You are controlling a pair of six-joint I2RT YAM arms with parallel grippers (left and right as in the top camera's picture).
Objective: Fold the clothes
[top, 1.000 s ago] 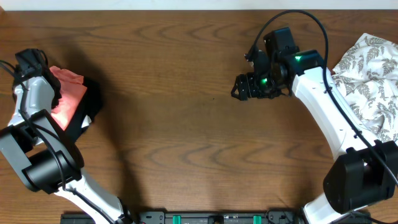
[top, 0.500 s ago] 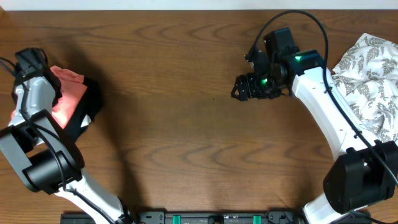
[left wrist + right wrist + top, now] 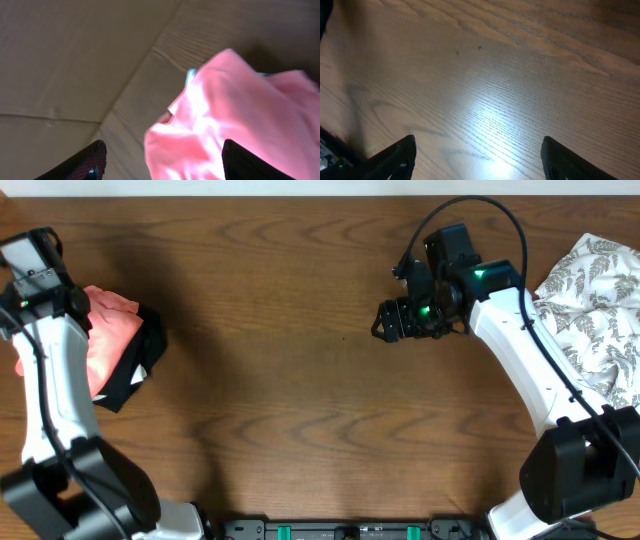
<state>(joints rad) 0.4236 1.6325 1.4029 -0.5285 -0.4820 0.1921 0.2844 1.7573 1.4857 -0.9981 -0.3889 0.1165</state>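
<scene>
Left gripper point(image 3: 172, 167) is released. Its fingers point(image 3: 92, 160) sit wide apart at the bottom of the wrist view, with the gap between them open, and it hangs above the pink garment point(image 3: 108, 330). I can't tell whether the fingertips touch the fabric. The pink garment is crumpled, not laid flat. It sits at the far left edge of the worktop point(image 3: 290, 390), on top of a black garment point(image 3: 150, 335) that sticks out along its right and near sides. The black one shows a small white patch. In the left wrist view the pink cloth is rumpled and a bit blurred, fills the right half of the view, and has wood grain beyond it. The left arm point(image 3: 55, 380) runs up the left edge of the overhead view and covers part of the pink heap. Right gripper point(image 3: 387, 320) is also released, with its fingers point(image 3: 395, 155) spread wide and bare wood with a lamp glare between them. It hovers over the upper right-of-centre part of the worktop, well apart from both piles. The leaf-print cloth point(image 3: 590, 310), white with grey leaves, is bunched at the far right edge. The right arm point(image 3: 530, 370) crosses in front of its left side in the overhead view.
</scene>
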